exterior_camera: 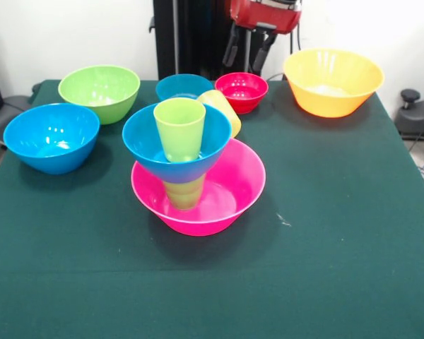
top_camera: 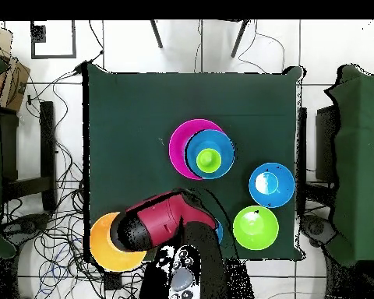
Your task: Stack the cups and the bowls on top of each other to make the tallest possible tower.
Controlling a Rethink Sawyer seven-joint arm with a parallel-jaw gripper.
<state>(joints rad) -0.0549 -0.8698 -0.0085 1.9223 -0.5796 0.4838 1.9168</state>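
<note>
Tower (exterior_camera: 191,169) sits mid-tabletop (exterior_camera: 339,233): pink bowl (exterior_camera: 233,191), green cup inside it, blue bowl (exterior_camera: 145,141) on that, green cup (exterior_camera: 179,127) on top. Pincer state: open, arm (top_camera: 155,222) pulled back over the far edge.

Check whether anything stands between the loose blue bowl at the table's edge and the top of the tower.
Nothing visible does. The blue bowl sits alone beside the tower, with bare table between them. The tower's top green cup is uncovered. The arm is drawn back.
</note>
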